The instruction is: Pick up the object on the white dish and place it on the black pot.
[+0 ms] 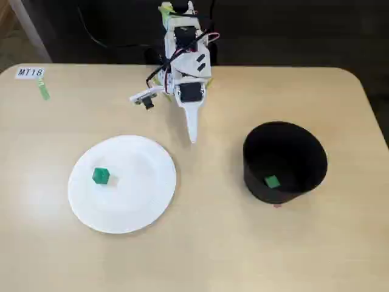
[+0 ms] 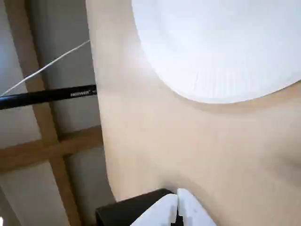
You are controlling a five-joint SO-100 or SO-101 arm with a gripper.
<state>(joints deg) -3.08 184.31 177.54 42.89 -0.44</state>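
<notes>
A tiny bright green cube [image 1: 101, 176] sits on the left part of the round white paper plate [image 1: 146, 201] in the fixed view. The matte black pot [image 1: 285, 159] stands to the right, with a flatter green piece [image 1: 271, 181] inside it. My gripper [image 1: 193, 135] hangs folded near the arm's base at the back middle, between plate and pot, with the fingers closed together and holding nothing. In the wrist view the closed white fingertips [image 2: 178, 200] show at the bottom and the plate's ribbed rim [image 2: 221, 84] at the top; the cube is out of that view.
A white label and a small green strip [image 1: 44, 91] lie at the table's back left corner. In the wrist view the table edge, a black rod [image 2: 47, 95] and floor beams show on the left.
</notes>
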